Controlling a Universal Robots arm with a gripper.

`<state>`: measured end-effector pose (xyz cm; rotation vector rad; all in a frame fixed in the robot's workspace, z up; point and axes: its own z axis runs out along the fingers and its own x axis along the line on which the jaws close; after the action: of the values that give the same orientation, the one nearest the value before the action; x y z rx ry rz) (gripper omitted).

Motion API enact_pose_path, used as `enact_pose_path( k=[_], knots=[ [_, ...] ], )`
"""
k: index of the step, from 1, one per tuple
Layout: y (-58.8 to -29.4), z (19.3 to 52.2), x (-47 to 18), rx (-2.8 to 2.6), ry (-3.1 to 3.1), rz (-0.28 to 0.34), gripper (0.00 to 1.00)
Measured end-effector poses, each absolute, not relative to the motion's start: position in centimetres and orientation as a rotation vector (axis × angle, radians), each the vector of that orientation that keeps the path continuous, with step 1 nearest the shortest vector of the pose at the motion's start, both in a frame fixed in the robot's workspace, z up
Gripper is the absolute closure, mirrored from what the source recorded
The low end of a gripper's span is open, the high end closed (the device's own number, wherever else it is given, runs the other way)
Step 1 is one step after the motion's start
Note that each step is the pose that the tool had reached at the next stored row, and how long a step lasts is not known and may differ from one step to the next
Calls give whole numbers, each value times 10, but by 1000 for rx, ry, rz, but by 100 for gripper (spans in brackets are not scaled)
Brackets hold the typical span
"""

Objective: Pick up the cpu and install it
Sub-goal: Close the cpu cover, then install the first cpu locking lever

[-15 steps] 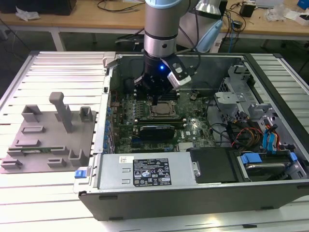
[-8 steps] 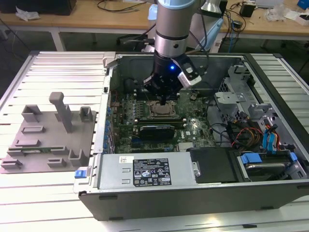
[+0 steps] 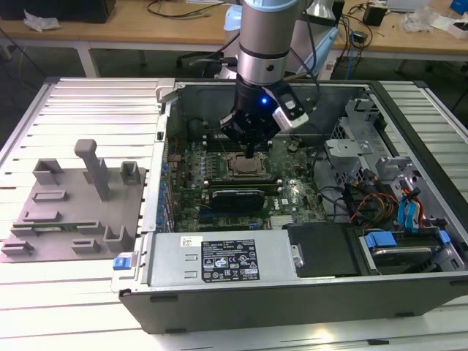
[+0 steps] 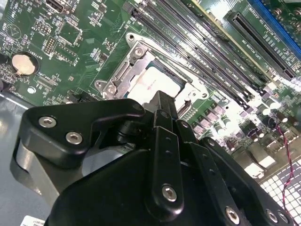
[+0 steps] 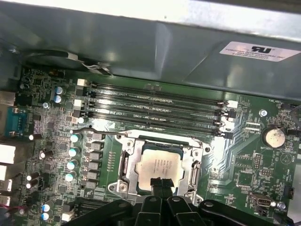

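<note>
Hiding part of cpu | end effector closed | contact unclear

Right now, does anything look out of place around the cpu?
Nothing stands out: the cpu lies flat and square in its socket, with the gripper over its edge.

The exterior view looks down from high up at the whole open grey metal computer case. Both wrist views look from very close, from different sides, and share the small silver square cpu on the flat green motherboard.
</note>
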<state>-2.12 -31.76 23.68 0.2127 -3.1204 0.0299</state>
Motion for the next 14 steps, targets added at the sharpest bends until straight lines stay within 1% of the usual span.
enact_pose_path(
  k=[14],
  knots=[
    [-318,240,-21,213,-3120,30,89]
  ],
)
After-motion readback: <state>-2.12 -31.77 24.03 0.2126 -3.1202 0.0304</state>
